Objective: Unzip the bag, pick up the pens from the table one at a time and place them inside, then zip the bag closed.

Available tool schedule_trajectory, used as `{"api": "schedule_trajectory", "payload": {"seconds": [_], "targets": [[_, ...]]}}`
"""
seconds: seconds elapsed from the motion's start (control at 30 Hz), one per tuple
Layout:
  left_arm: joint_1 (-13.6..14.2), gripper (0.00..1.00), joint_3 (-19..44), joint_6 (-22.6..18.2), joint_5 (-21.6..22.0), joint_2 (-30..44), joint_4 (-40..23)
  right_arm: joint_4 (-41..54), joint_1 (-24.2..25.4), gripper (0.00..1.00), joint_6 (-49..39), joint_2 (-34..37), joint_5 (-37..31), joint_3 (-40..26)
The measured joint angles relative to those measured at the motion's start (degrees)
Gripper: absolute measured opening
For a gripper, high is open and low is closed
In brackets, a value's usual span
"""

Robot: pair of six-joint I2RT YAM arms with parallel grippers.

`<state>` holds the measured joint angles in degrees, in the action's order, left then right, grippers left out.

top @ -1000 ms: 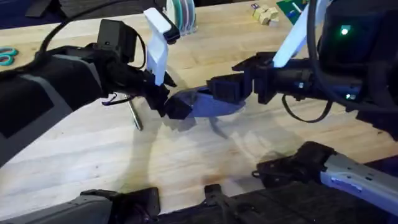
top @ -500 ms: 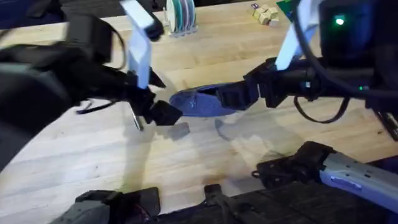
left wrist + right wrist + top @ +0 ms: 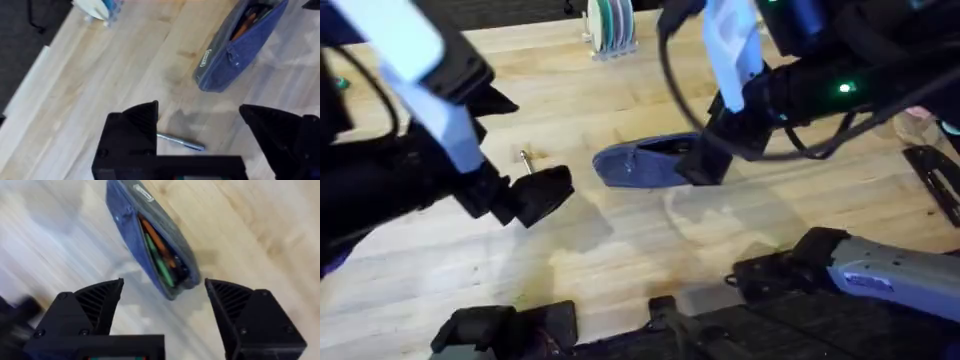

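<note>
The table (image 3: 620, 250) is a pale wooden plank top with clear grain; beyond its far edge the room is dark. At the far edge stands a small rack of coloured discs (image 3: 610, 25). The bag (image 3: 645, 162) lies near the table's middle, unzipped, with orange and green pens (image 3: 160, 252) inside it. The right gripper (image 3: 162, 305) hovers just above the bag's open end, jaws spread wide, gripping nothing. The left gripper (image 3: 200, 132) hangs over bare wood to the left of the bag, jaws also apart and empty. One silvery-grey pen (image 3: 181, 142) lies on the table below it, apart from the bag.
</note>
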<state>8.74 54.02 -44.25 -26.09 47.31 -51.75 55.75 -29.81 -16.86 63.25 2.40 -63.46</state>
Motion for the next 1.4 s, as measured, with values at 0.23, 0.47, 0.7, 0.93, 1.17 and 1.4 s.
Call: {"api": "schedule_trajectory", "payload": {"seconds": [0.23,0.47,0.7,0.93,1.17,1.4], "targets": [[0.0,0.992,0.0,-0.2,1.6,-3.6,-0.8,0.0,0.0,0.997,-24.0,1.1,-2.3,0.0],[0.0,0.993,0.0,-0.4,1.9,-3.4,-2.5,0.0,0.0,0.998,-32.9,1.2,-0.9,0.0],[0.0,0.993,0.0,-0.4,1.9,-3.4,-2.5,-0.5,0.0,0.039,-35.0,1.1,6.8,0.0],[0.0,0.993,0.0,-0.4,2.0,-3.4,-2.5,-0.5,0.0,0.033,-35.1,2.2,8.0,-0.1],[0.0,0.993,0.0,-0.4,1.9,-3.4,-2.5,-1.5,0.0,0.033,-35.1,8.1,8.0,-0.2],[0.0,0.993,0.0,-0.4,1.9,-3.4,-2.5,-5.0,0.0,0.033,-35.1,15.7,8.0,-0.2]]}}
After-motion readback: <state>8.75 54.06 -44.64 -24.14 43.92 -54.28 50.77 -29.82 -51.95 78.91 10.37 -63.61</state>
